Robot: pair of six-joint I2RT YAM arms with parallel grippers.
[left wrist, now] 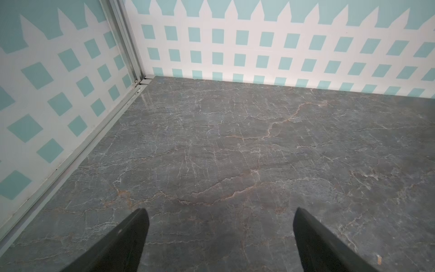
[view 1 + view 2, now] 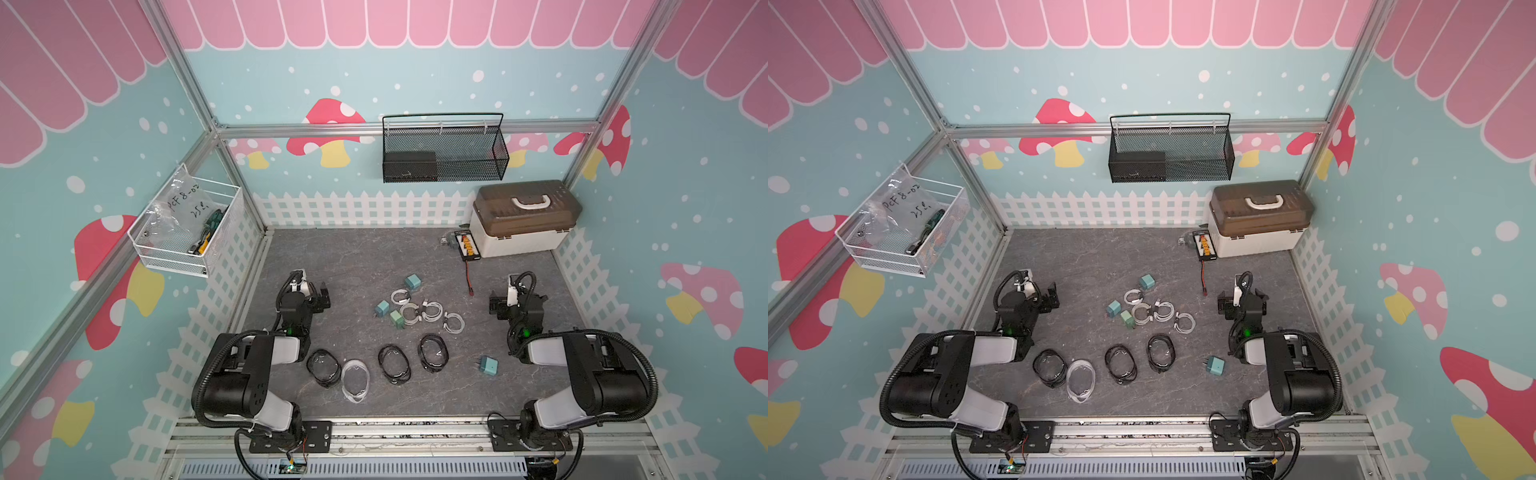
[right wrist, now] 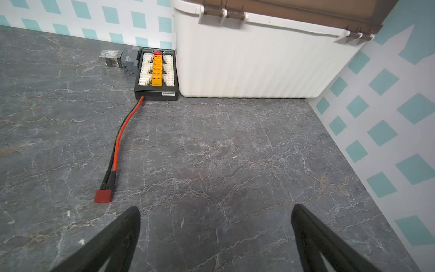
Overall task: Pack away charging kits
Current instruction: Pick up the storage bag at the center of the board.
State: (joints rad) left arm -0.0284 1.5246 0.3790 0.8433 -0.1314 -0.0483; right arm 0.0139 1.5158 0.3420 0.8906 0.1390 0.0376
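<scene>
Packing not begun: nothing is pouched yet.
The left claw [image 1: 219, 212] and right claw [image 3: 215, 209] gape wide, empty; chargers [image 2: 412, 282] and coiled cables [image 2: 432, 309] lie loose on the tabletop [image 2: 353, 257] between them, unfilled pouches [image 2: 394, 364] just in front.

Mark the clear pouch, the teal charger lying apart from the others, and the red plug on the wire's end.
clear pouch [image 2: 355, 379]: in a top view, middle of its window.
lone teal charger [image 2: 490, 367]: in a top view, its teal body.
red plug [image 3: 103, 196]: right wrist view, middle of its housing.
</scene>
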